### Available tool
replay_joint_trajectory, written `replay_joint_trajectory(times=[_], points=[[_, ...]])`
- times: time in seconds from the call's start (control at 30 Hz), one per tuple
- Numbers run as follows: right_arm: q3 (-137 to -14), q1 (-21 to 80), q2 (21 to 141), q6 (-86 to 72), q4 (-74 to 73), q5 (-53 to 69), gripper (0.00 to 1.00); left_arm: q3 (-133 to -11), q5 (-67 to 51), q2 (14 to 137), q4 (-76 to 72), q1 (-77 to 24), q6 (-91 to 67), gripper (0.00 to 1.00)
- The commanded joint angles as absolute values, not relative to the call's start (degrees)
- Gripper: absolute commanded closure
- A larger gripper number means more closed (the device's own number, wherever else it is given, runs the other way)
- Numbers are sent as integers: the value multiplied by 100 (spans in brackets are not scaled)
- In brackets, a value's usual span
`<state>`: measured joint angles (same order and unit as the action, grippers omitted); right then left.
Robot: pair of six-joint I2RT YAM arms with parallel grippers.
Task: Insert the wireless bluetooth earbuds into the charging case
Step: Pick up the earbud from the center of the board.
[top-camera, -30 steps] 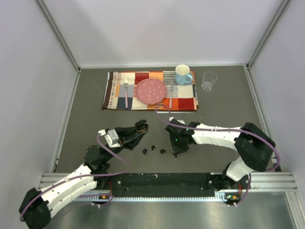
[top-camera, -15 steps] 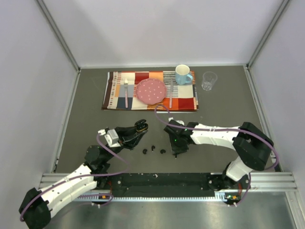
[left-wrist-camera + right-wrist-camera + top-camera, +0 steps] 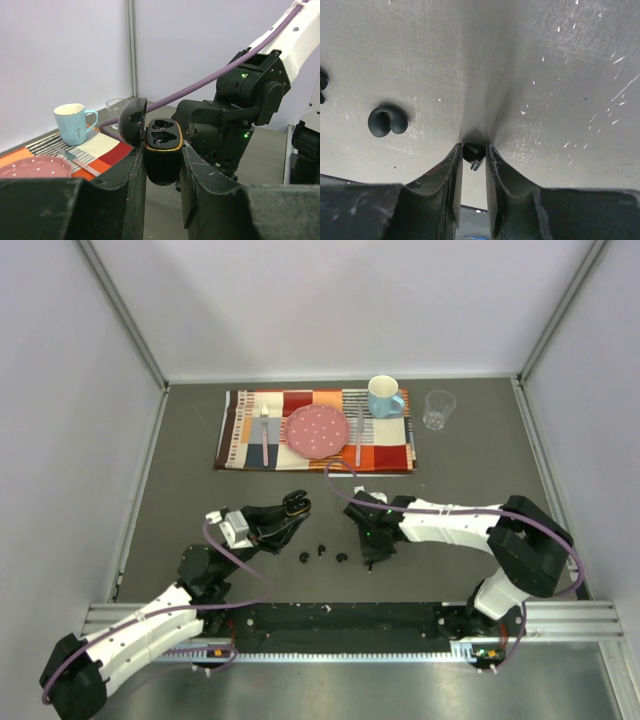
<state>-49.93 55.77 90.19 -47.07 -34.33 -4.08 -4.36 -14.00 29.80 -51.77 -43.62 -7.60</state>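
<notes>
Black open charging case (image 3: pixel 162 159) sits clenched in left claw (image 3: pixel 163 152) while right claw (image 3: pixel 474 150) pinches an earbud (image 3: pixel 471 151).

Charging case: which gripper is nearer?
Left. The left gripper is clamped on the open charging case. The right gripper is apart from it, down at the table, closed around an earbud.

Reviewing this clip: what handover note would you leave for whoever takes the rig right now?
Left hand: shut on the charging case, lid open; its wells look empty.
Right hand: down at the table, pinching one earbud, not lifted yet.
Three other earbuds lie loose on the table between the arms.
Done: case opened and presented.
Left: lift the pinched earbud, seat it, then fetch the loose ones.
</notes>
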Motion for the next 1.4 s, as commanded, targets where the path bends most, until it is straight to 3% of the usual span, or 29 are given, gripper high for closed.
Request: replay_joint_trajectory(times=[0.0,0.27,0.47,0.73,1.07,1.37], points=[[-5045,5695,9088,-4676,-3296,-632,98,-431,-1336,3006,-5309,-4368,-826,100],[-5080,5695,8157,-4509,-3305,-1352,100,-466,-1292,3006,-5309,-4377,-835,100],[-4992,5687,6805,-4395,-3208,-2381,100,-527,-1292,3120,-5388,-4368,-896,100],[-4930,5801,4932,-2911,-1620,-2620,100,-721,-1590,3682,-5685,-4377,-1028,100],[-5599,6635,5291,-1162,-178,-2417,100,-1002,-2021,4148,-5880,-4368,-1020,100],[-5774,7092,5765,-958,263,-2706,100,-1160,-2136,4227,-5801,-4368,-1011,100]])
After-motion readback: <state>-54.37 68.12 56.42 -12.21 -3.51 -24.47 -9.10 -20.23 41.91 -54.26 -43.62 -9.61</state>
